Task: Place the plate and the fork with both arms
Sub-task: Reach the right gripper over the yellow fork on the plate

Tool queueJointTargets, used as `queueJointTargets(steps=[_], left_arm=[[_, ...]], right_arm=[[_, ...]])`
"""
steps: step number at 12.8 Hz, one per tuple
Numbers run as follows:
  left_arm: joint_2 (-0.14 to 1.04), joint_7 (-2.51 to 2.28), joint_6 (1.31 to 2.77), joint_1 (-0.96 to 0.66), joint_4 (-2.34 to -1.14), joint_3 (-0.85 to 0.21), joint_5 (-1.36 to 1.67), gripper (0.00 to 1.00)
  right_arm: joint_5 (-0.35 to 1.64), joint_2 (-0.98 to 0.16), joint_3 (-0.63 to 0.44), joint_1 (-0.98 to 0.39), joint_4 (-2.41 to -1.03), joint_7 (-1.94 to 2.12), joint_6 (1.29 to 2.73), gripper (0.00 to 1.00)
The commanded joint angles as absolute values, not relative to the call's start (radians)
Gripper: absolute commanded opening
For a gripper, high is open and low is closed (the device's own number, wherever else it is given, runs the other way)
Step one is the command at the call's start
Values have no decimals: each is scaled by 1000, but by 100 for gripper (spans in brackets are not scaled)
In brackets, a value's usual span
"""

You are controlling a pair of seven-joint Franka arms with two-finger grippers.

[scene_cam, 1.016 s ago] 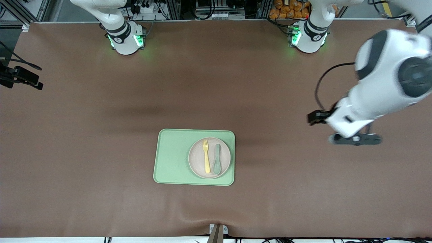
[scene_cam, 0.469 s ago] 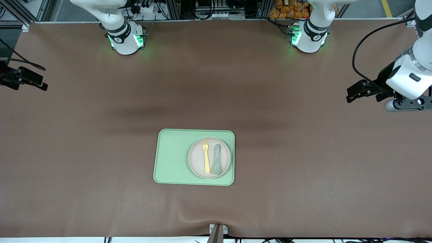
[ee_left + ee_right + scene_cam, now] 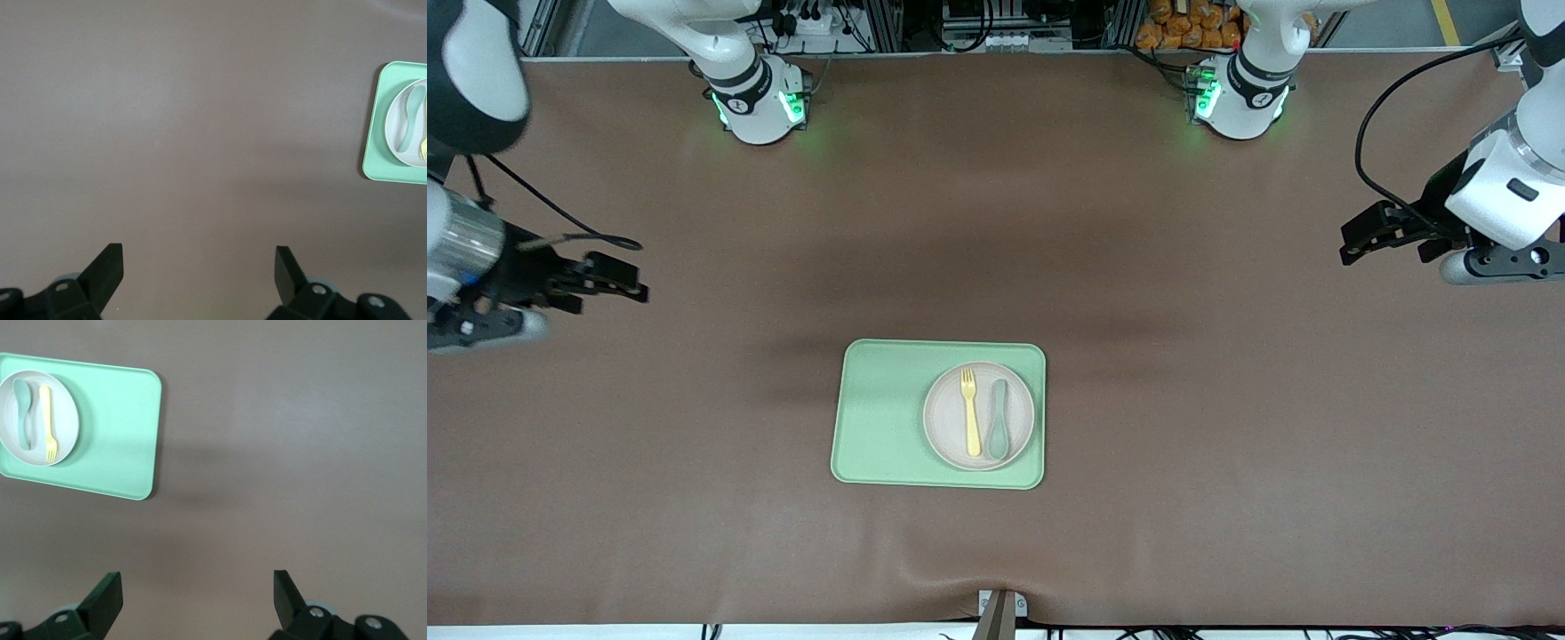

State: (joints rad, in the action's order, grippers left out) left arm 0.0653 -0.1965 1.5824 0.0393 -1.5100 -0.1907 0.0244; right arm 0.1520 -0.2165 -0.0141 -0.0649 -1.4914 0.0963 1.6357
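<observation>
The plate (image 3: 979, 416) is seen lying on the light-green tray (image 3: 880, 418), at the tray's end toward the left arm, near the middle of the brown worktop (image 3: 694, 533). The pale-yellow fork (image 3: 969, 412) is laid on the plate, tines pointing away from the front camera, with a teal-green spoon (image 3: 998, 432) just beside it on the same plate; whether the two touch cannot be told.

The left gripper (image 3: 1360, 238) is held over bare worktop at the left arm's end of the table, well apart from the tray, and its jaws are seen spread wide and empty in the left wrist view (image 3: 199, 270). The right gripper (image 3: 618, 284) is held over bare worktop at the right arm's end, likewise well apart, with its jaws wide and empty (image 3: 198, 595).

Nothing is grasped yet, so the step in hand is judged to be the approach. It is probably done best if one target is given to each arm: the plate's rim taken by the left gripper at the edge facing it, and the fork pinched across its handle by the right gripper. The fork's handle should be straddled squarely from above, so that the spoon alongside is not nudged or caught. The plate should be kept level once lifted.
</observation>
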Motion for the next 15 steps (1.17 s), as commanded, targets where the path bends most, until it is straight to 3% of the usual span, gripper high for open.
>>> queueJointTargets(steps=[1, 4, 9, 13, 15], left_arm=[[37, -186, 1598, 52, -1545, -198, 41, 100], [38, -186, 1598, 52, -1545, -199, 41, 100], [40, -184, 1597, 54, -1545, -198, 43, 100], [41, -186, 1595, 55, -1548, -198, 43, 100], [40, -184, 1595, 55, -1549, -198, 43, 100]], right_arm=[[169, -316, -20, -153, -1388, -19, 1675, 100], [166, -411, -18, -251, -1364, -211, 1828, 100], [147, -665, -28, -420, -1166, -401, 1899, 100], [69, -811, -26, -515, -1134, -538, 2081, 100], [69, -874, -28, -535, -1094, -543, 2102, 88]])
